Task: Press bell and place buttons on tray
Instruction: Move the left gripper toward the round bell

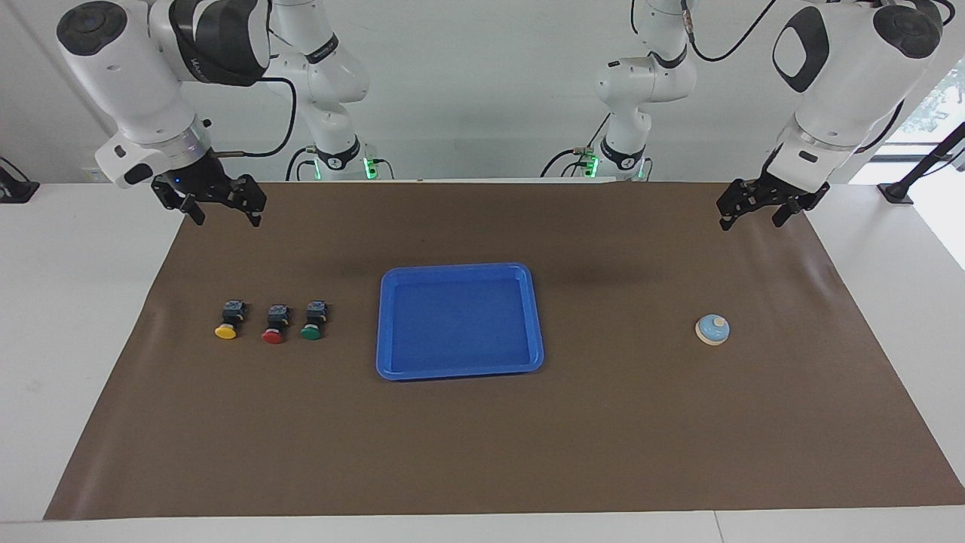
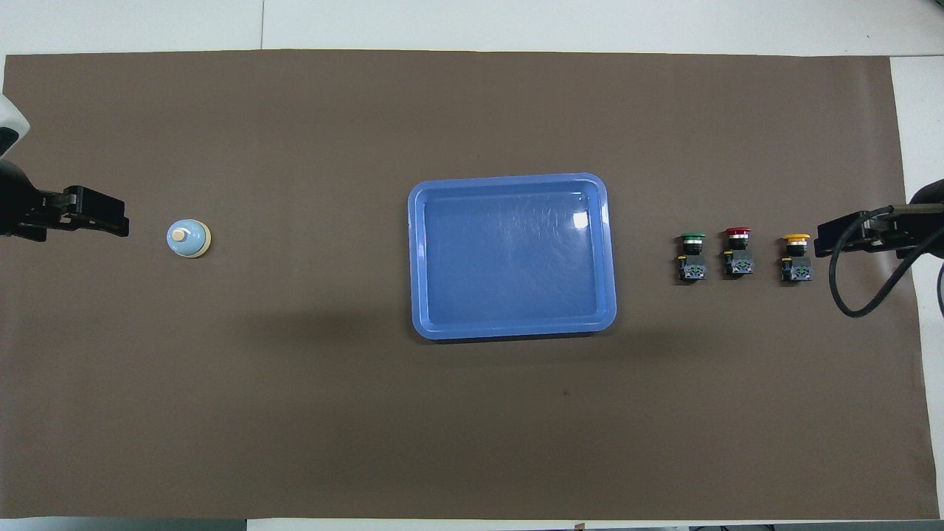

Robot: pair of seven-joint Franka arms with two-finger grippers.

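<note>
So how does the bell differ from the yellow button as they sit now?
The bell is a low round light-blue dome on a cream base ring; the yellow button is a black blocky body with a round yellow cap. The bell stands alone toward the left arm's end of the table; the yellow button ends a row of three toward the right arm's end. Both rest on the brown mat, outside the tray, untouched by either gripper.

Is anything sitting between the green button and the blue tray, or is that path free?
Nothing visible stands between them. The green button is the one of the three beside the tray, with only bare brown mat in the gap. The red button and yellow button lie toward the right arm's end.
</note>
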